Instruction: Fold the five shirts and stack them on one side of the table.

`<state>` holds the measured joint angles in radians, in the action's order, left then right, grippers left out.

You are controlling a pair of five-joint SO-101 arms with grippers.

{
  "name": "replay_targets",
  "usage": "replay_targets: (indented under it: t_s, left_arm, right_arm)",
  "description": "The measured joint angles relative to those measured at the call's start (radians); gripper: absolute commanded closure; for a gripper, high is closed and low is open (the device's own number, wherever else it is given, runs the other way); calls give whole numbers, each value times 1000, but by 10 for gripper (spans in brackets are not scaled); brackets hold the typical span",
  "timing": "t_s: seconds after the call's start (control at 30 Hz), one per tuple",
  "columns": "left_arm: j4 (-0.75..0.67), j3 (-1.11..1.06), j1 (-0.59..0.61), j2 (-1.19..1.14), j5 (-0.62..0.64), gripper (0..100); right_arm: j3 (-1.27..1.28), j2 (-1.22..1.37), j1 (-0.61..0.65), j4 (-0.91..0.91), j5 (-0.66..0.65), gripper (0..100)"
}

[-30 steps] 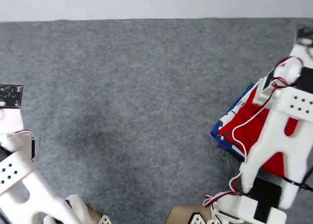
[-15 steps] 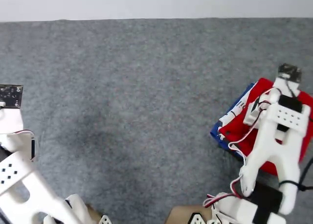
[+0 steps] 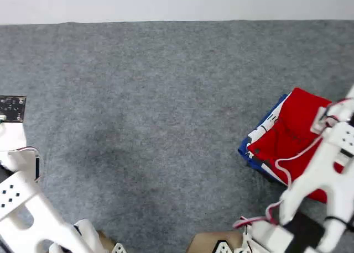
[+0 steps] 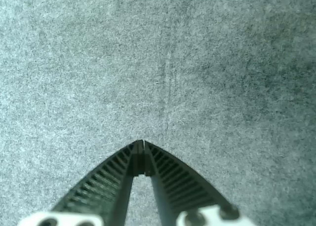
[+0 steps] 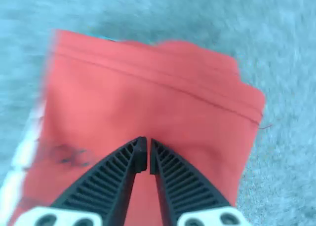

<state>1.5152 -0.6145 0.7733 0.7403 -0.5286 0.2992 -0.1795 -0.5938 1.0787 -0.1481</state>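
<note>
A stack of folded shirts (image 3: pixel 287 140) lies at the right side of the grey table, a red shirt (image 5: pixel 148 102) on top with white and blue ones showing beneath at its left edge. The right arm (image 3: pixel 326 175) stands over the near right part of the stack. Its gripper (image 5: pixel 147 142) is shut and hangs above the red shirt with nothing between its fingers. The left arm (image 3: pixel 22 209) sits at the near left corner. My left gripper (image 4: pixel 143 146) is shut over bare grey mat.
Grey felt mat (image 3: pixel 155 109) covers the table, with a white wall along the far edge. A small circuit board (image 3: pixel 12 108) sits on the left arm. Both arm bases (image 3: pixel 232 244) stand at the near edge.
The right arm has pulled back toward the near right edge, uncovering most of the red shirt. The left arm has not moved.
</note>
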Motion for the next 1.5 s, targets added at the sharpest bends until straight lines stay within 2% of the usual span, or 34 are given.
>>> replay_targets:
  t_s: [0.2, 0.4, 0.57, 0.77, 0.9, 0.97, 1.07, 1.17, 1.33, 1.5]
  left_arm:
    - [0, 0, 0, 0, 0, 994]
    - [2, 0, 0, 0, 0, 994]
    - [2, 0, 0, 0, 0, 994]
    - [40, 0, 0, 0, 0, 994]
    - [107, 0, -25, 0, 20, 994]
    - [153, 8, -31, 17, 63, 994]
    - [149, 20, -40, 107, 127, 994]
    - [115, -3, -104, 241, 176, 994]
    - [89, -144, -310, 450, 273, 995]
    - [-29, -267, -491, 614, 338, 995]
  right_arm:
    - [25, 160, -21, -92, -6, 990]
    - [-143, 97, 6, 98, -6, 990]
    - [-235, -46, 106, 242, 9, 990]
    - [-227, -144, 265, 417, 12, 990]
    - [-114, -193, 354, 488, 106, 990]
    - [-54, -255, 390, 494, 149, 990]
    - [60, -391, 477, 468, 167, 990]
    - [192, -565, 539, 393, 178, 990]
    - [428, -807, 574, 281, 259, 990]
    - [574, -962, 603, 245, 322, 990]
